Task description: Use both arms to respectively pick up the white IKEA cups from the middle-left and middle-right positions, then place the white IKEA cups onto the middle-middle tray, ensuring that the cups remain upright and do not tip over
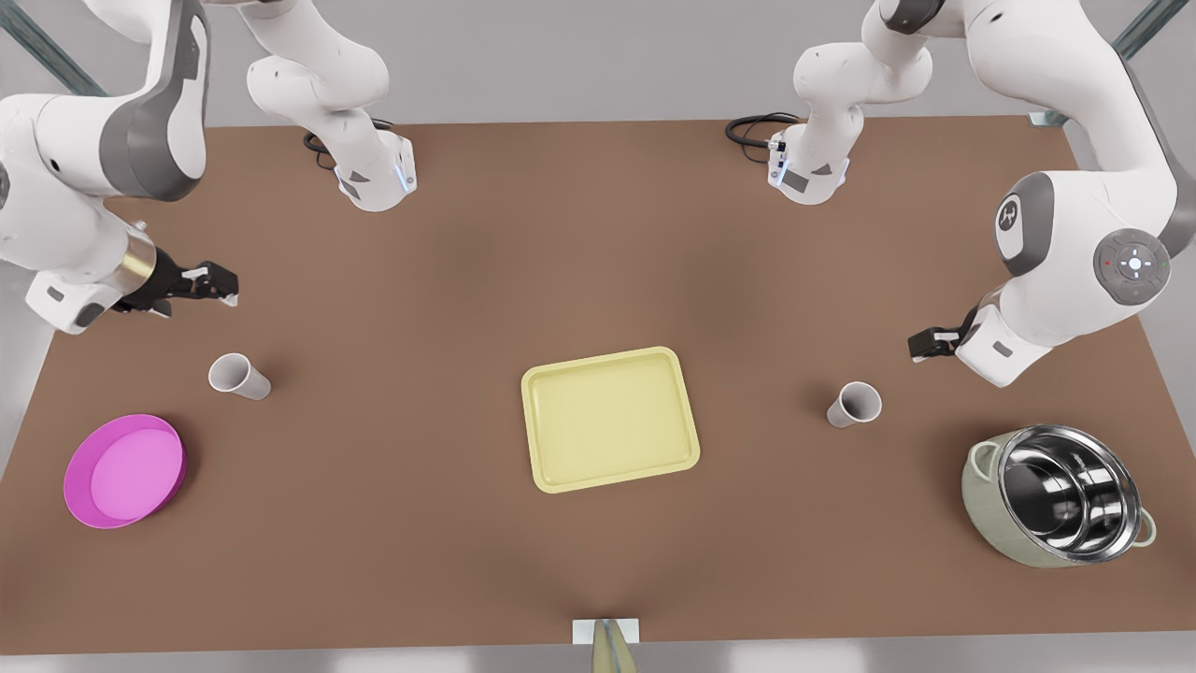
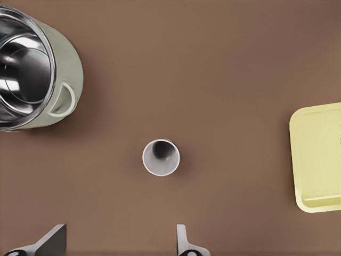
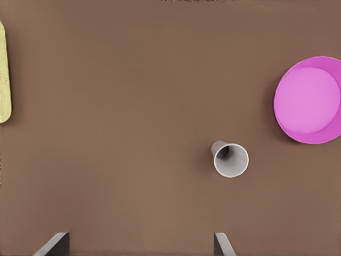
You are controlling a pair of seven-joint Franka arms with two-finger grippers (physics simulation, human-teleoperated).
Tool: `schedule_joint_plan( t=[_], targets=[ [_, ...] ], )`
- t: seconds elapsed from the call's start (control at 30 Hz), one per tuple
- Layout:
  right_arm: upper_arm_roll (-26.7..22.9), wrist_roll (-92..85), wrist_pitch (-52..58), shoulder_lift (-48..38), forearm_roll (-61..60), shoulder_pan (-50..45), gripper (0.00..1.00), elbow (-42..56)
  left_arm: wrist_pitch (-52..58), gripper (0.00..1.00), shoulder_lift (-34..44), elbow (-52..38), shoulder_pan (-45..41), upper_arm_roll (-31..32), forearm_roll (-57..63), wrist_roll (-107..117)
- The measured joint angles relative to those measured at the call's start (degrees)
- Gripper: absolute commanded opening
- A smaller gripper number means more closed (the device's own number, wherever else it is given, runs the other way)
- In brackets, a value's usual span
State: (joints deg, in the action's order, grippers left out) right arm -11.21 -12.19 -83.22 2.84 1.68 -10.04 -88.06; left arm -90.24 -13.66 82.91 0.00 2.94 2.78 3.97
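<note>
Flanking the tray [image 1: 610,419]: magenta bowl [image 1: 124,470], green pot [image 1: 1060,495].

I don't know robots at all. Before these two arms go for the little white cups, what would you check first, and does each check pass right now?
1. Both cups upright on the table: the cup near the green pot and the cup near the magenta bowl both stand with mouths up. Ok.
2. Left gripper open, above its cup: fingers spread wide. Ok.
3. Right gripper open, above its cup: fingers spread, cup sits off towards one finger. Not ok, needs centring.
4. Tray free for two cups: nothing on it. Ok.
5. Pot and bowl out of the cups' way to the tray. Ok.
</note>
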Motion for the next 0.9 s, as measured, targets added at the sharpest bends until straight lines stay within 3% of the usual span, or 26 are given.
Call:
schedule_joint_plan(
  t=[0.17,0.37,0.6,0.83,0.87,0.9],
  targets=[
    [-0.2,0.3,-0.3,2.9,0.1,-0.7,1.00,0.1,-2.5,1.00,-5.2,2.4,0.2,0.0,-0.4,0.2],
    [-0.4,0.0,-2.7,11.0,0.4,9.2,1.00,-2.0,-15.8,1.00,-12.4,10.5,2.1,0.0,-2.4,0.2],
    [-0.3,-3.6,-13.5,16.7,0.5,18.0,1.00,-7.1,-25.7,1.00,-13.2,18.2,3.6,-0.7,-2.8,0.2],
    [-0.3,-6.2,-25.7,23.2,-0.6,20.9,1.00,-10.6,-29.4,1.00,-16.3,20.8,4.2,-1.0,-2.8,0.2],
    [-0.3,-6.6,-27.7,22.4,-0.7,21.2,1.00,-13.4,-30.0,0.89,-16.8,21.0,4.2,-1.0,-2.9,0.2],
    [-0.3,-7.0,-29.8,21.8,-0.8,21.5,1.00,-15.8,-30.5,0.65,-17.0,21.1,4.2,-1.0,-2.9,0.2]
  ],
)
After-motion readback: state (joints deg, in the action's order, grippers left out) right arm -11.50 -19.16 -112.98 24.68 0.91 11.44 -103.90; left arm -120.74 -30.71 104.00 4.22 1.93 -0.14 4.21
